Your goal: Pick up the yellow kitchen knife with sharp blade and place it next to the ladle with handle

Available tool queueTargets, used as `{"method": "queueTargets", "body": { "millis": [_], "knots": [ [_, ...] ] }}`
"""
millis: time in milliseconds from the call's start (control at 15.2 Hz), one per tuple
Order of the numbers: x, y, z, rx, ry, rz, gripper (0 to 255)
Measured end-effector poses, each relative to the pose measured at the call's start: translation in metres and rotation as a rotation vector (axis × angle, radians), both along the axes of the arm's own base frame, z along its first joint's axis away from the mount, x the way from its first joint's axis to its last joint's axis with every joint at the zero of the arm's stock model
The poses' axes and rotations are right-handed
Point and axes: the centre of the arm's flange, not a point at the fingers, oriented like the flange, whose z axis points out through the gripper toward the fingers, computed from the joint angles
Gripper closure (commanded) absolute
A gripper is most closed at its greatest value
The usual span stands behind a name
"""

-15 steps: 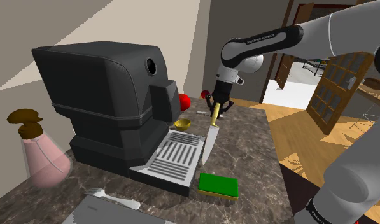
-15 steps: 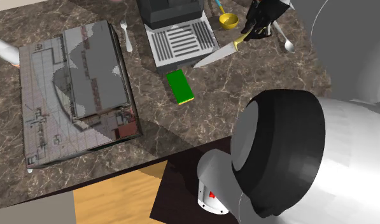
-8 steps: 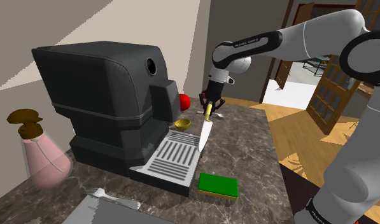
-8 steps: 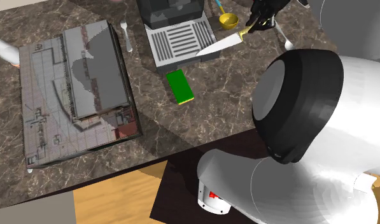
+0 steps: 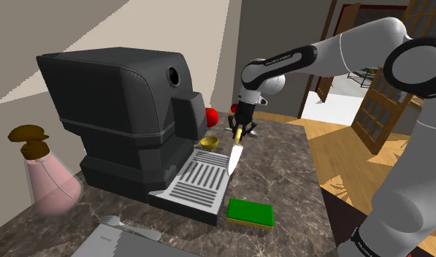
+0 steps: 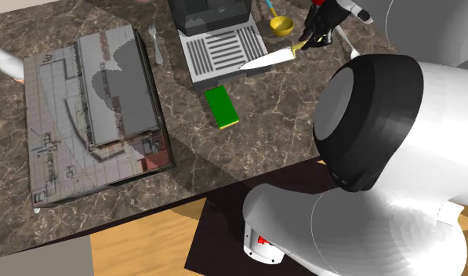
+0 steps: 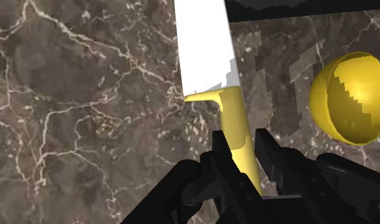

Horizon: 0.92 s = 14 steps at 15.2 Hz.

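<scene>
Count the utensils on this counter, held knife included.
4: the knife in the gripper; the yellow ladle beside it; a fork beside the coffee machine; a spoon near the gripper. The arm may hide more.

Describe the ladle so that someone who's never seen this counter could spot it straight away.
Find the big black coffee machine on the dark veined counter; its ribbed tray juts out in front. At the tray's corner next to the machine sits the ladle. It is the round yellow cup, whereas the nearby knife is yellow only at its handle, with a long white blade.
</scene>
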Motion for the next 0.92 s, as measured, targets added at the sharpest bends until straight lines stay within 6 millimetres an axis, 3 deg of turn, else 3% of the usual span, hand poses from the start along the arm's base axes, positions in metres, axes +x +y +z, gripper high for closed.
{"method": "queueTargets", "body": {
  "millis": [594, 924],
  "knots": [
    [0.0, 0.001, -0.048, 0.0, -0.002, 0.0, 255],
    [0.001, 0.0, -0.053, -0.001, -0.005, 0.0, 255]
  ]
}}
